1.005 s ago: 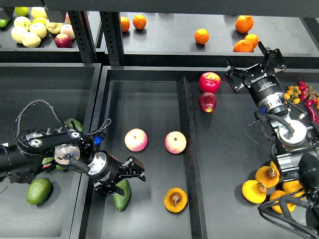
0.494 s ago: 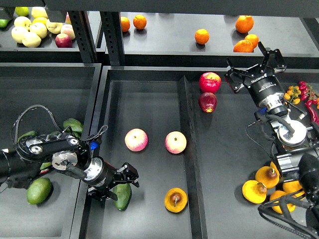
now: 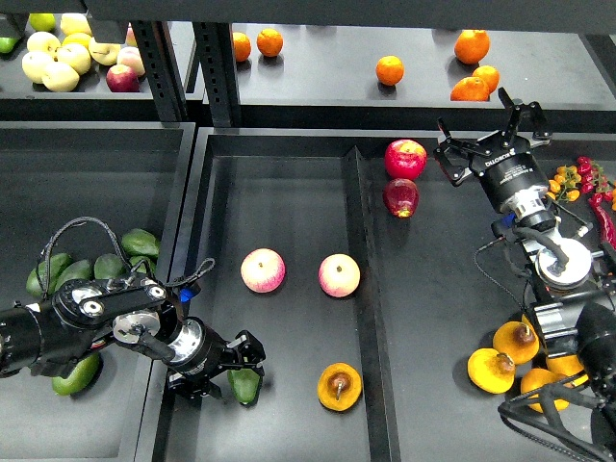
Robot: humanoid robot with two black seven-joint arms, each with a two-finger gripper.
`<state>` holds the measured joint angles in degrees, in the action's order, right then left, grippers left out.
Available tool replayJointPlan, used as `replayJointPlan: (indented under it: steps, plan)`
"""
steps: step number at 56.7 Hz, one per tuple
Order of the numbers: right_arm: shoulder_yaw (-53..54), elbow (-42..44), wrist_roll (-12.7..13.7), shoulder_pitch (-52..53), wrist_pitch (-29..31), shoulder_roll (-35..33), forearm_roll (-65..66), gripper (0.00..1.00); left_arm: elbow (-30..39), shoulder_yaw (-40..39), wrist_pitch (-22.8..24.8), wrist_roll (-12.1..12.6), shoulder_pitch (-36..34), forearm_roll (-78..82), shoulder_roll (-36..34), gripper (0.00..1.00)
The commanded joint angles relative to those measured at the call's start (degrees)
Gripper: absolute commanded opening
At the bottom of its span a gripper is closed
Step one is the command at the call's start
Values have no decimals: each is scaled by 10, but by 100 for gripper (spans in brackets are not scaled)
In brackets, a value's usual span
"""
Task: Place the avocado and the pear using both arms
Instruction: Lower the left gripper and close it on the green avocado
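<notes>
Between the left gripper's (image 3: 241,364) spread jaws lies the avocado (image 3: 244,384), resting in the tray (image 3: 289,192). Right of them sits the pear (image 3: 339,386). Right gripper (image 3: 491,140) hangs open.

Two pink-yellow apples (image 3: 263,270) (image 3: 339,275) sit side by side; two red apples (image 3: 405,159) (image 3: 400,197) lie farther back.

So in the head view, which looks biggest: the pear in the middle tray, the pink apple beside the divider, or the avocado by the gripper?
1. Pear and pink apple: look about alike, can't rank them.
2. Avocado: smallest showing, but the left gripper partly hides it.
</notes>
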<state>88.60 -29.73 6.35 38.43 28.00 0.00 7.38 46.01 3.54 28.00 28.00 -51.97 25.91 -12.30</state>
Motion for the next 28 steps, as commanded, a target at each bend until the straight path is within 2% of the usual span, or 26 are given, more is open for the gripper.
replayJointPlan:
  steps: [1,28]
  plan:
    - [0,-2,1,-2,0,0,0,99,-20,1,0,0,8,21,6,86]
    - [0,-2,1,-5,0,0,-1,99,-57,1,0,0,9,32,34,85]
